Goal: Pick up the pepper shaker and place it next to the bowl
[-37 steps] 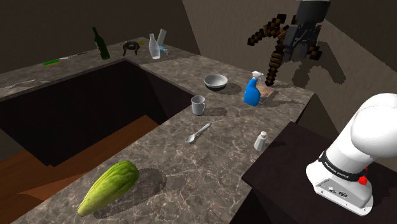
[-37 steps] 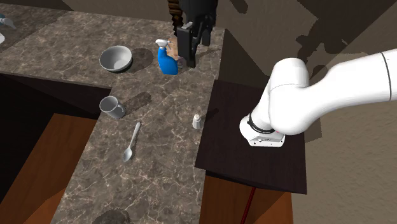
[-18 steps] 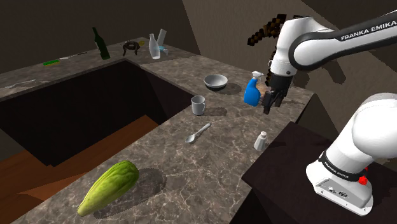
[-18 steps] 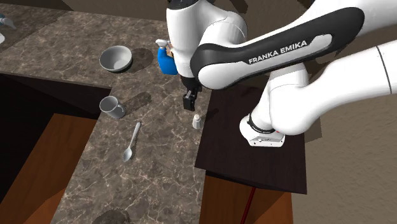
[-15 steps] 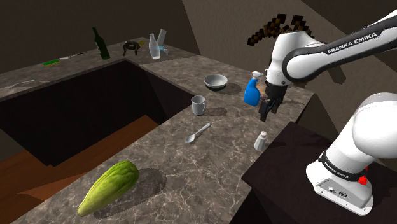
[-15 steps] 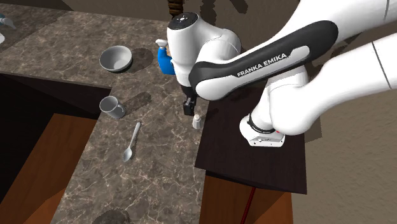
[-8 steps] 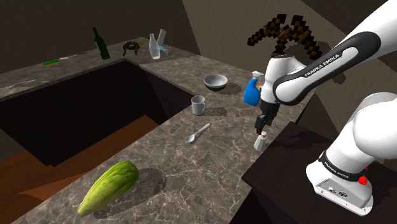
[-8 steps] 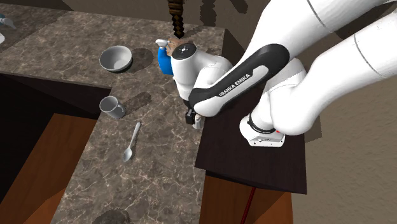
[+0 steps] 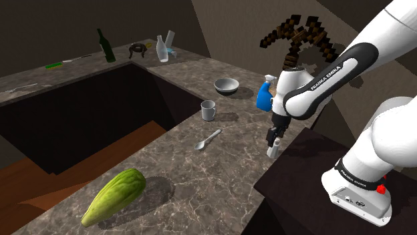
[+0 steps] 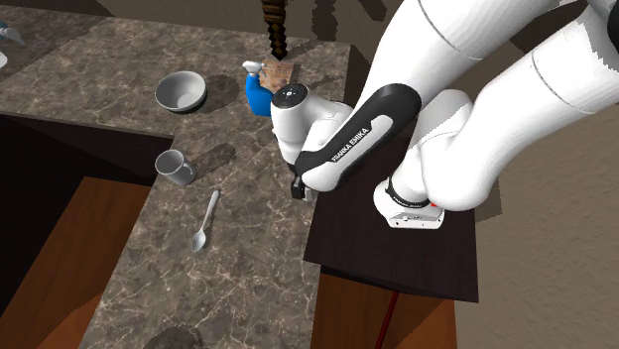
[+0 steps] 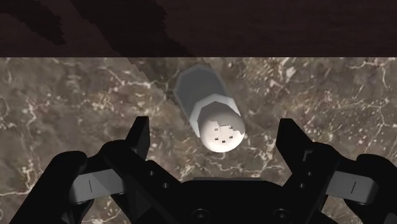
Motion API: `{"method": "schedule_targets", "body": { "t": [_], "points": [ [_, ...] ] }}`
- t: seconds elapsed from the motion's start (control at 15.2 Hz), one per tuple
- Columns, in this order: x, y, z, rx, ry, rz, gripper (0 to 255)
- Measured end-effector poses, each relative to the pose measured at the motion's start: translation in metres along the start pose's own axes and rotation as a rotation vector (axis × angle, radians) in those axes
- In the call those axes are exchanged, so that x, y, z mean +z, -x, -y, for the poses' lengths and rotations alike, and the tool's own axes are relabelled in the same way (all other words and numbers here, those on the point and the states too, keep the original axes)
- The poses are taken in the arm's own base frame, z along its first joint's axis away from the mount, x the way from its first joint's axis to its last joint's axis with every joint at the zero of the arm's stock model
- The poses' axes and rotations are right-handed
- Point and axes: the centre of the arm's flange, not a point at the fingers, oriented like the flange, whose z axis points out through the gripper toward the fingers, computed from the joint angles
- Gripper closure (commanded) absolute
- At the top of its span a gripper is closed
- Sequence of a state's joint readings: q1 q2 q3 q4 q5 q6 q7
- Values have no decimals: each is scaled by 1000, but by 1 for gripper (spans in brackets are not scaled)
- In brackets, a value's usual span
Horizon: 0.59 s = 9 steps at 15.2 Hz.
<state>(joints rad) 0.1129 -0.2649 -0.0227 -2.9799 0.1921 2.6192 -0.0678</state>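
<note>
The pepper shaker (image 11: 213,113) is a small pale cylinder with a holed cap, standing on the dark marble counter (image 9: 220,167) near the stand's edge. My gripper (image 11: 214,127) hangs straight over it, open, one finger (image 11: 141,130) on each side and neither touching it. In the shoulder view the gripper (image 9: 274,138) sits just above the shaker (image 9: 271,153), covering its top. The grey bowl (image 9: 226,85) rests farther back on the counter; it also appears in the second exterior view as the bowl (image 10: 181,92), well away from the gripper (image 10: 298,188).
A blue spray bottle (image 9: 265,97) stands just behind the arm. A grey cup (image 9: 208,109) and a spoon (image 9: 208,139) lie to the left of the shaker. A green vegetable (image 9: 115,196) lies at the counter's near end. The dark stand (image 9: 301,170) borders the shaker.
The arm has swung down from near the spray bottle and lowered the gripper over the shaker. The fingers stayed open; the shaker has not moved.
</note>
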Motion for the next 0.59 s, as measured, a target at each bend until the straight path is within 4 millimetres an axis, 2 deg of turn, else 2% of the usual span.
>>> {"method": "schedule_targets", "body": {
  "t": [0.26, 0.33, 0.59],
  "points": [
    [1, 0, 0, 0, 0, 0, 0],
    [1, 0, 0, 0, 0, 0, 255],
    [1, 0, 0, 0, 0, -1, 255]
  ]
}}
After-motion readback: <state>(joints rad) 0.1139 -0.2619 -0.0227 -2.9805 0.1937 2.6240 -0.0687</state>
